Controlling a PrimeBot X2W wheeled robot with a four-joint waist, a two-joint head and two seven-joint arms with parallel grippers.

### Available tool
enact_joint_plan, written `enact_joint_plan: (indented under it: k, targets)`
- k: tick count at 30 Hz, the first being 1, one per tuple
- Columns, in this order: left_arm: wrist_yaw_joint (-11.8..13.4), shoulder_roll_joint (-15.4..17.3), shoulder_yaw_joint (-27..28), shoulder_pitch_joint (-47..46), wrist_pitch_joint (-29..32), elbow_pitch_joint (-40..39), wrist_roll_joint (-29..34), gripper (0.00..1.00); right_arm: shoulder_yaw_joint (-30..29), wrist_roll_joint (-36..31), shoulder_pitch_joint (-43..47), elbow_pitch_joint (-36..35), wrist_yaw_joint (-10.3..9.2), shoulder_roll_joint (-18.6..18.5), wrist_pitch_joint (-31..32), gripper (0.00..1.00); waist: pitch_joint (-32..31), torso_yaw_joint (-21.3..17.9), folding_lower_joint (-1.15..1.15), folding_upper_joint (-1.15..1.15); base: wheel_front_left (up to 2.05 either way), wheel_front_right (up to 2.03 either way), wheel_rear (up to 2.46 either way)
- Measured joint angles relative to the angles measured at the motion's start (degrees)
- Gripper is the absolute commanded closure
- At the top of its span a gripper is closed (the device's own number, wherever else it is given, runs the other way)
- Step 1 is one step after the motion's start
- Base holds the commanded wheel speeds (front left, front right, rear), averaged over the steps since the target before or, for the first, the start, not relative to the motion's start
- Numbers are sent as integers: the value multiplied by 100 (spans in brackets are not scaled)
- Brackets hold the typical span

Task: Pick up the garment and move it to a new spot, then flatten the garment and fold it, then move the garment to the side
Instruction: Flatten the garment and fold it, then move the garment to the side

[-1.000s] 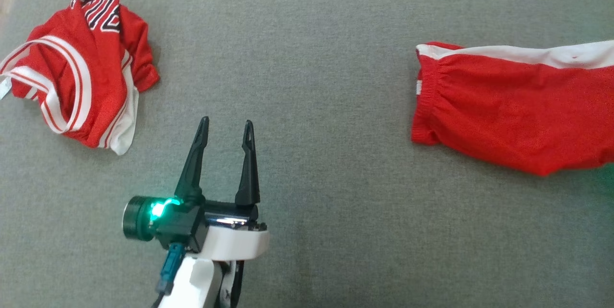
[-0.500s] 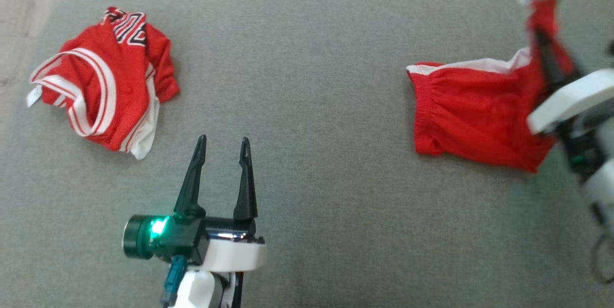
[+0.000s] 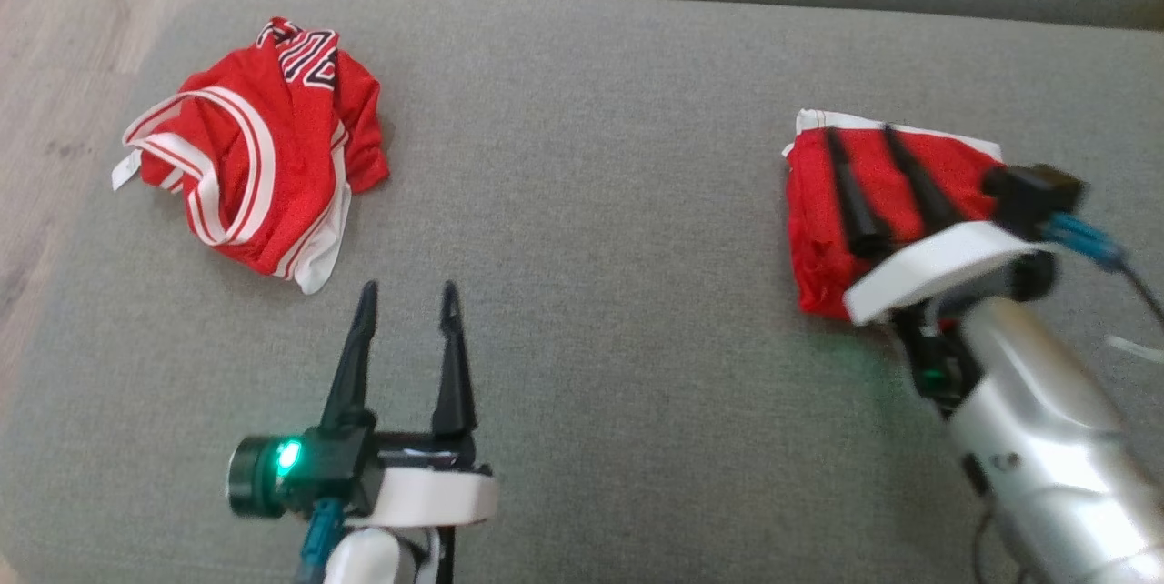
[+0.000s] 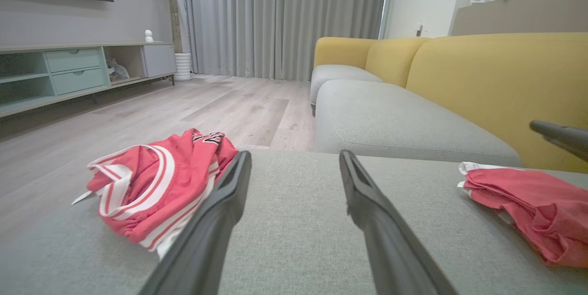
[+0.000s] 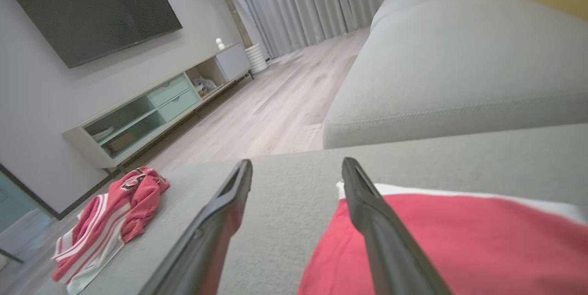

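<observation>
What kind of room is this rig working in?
Most likely a home living room: a yellow-backed sofa with grey seats, a wall-mounted TV above a low console, and floor-length curtains.

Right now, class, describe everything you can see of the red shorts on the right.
The shorts are thin red fabric with a white band along the far edge. They lie doubled up and wrinkled, in soft layers, on the right side of the grey cushion. The open right gripper hangs over them, its dark fingers pointing across the red cloth. It does not touch the cloth.
</observation>
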Motion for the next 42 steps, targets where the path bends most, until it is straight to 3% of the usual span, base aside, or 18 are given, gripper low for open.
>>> enact_joint_plan:
  k: [6, 15, 24, 42]
  targets:
    - [144, 2, 271, 374, 0, -164, -48, 0, -1145, -591, 769, -1014, 0, -324, -101, 0, -226, -118, 0, 0, 0, 0, 0]
    - [73, 7, 614, 859, 0, -372, 87, 0, -2167, -1814, 2572, -2380, 0, -218, -107, 0, -580, -360, 0, 0, 0, 0, 0]
    - [-132, 15, 950, 1300, 0, -408, 439, 0, -2515, -2681, 3657, -2856, 0, 254, -105, 0, -916, -560, 0, 0, 0, 0, 0]
    - [-374, 24, 1093, 1552, 0, -279, 806, 0, -2499, -3253, 3942, -2922, 0, 485, -105, 0, -1074, -773, 0, 0, 0, 0, 0]
